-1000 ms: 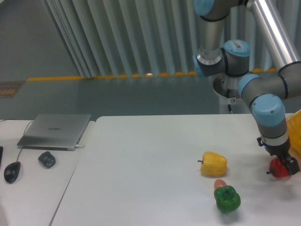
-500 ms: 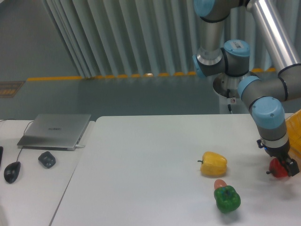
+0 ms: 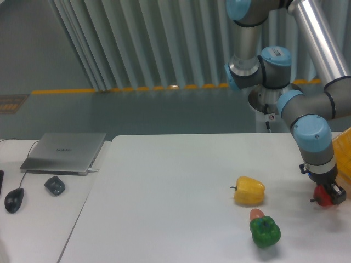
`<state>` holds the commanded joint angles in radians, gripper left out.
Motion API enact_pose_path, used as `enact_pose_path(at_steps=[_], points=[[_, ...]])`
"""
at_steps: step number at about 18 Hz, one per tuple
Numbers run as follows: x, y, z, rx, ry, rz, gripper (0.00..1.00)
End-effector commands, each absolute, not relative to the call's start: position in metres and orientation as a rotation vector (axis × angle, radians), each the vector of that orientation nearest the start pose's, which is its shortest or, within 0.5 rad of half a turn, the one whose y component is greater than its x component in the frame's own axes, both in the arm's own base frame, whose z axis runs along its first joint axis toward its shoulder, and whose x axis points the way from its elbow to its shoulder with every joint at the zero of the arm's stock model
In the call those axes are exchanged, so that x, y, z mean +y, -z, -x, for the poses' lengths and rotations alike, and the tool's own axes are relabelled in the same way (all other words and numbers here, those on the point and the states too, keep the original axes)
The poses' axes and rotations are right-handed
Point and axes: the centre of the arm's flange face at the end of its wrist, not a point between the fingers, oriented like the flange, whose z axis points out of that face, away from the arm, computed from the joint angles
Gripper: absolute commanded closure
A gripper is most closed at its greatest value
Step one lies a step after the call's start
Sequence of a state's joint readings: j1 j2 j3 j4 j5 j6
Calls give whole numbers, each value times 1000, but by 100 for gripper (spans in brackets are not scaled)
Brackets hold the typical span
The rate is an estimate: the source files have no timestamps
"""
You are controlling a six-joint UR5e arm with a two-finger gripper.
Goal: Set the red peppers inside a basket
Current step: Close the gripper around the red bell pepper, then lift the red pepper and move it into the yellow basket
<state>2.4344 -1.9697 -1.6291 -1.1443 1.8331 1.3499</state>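
The red pepper (image 3: pixel 322 196) is at the right of the white table, held between the fingers of my gripper (image 3: pixel 328 193), which is shut on it just above the table top. The yellow-orange basket (image 3: pixel 344 153) shows only as a slotted corner at the right edge of the view, just right of and behind the gripper. The arm's grey and blue wrist rises above the pepper and hides part of it.
A yellow pepper (image 3: pixel 249 190) lies left of the gripper. A green pepper (image 3: pixel 265 231) sits nearer the front with a small orange-pink thing (image 3: pixel 256 213) behind it. A laptop (image 3: pixel 64 152), a mouse (image 3: pixel 13 199) and a small dark object (image 3: pixel 55 185) are on the left table.
The gripper at the red pepper has shifted slightly down over the last second. The other peppers have not moved.
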Motion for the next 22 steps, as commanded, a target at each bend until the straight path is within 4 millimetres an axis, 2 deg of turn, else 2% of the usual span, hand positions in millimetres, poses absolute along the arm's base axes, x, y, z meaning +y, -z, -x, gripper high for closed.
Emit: enact_pose_path(at_steps=[6,10,12,13,15,17,22], points=[[482,-313,401,806,-186,3267,56],[478,-320,404,797,-176,3270,62],[467,-340,407,778,-170,3272,63],[457,-348,415,755,-139,3282,63],[446,-358,427,735,-88,3260,63],[427,-374,439,794,-73,3206,63],[383,-372,468,1046,36,3151,63]])
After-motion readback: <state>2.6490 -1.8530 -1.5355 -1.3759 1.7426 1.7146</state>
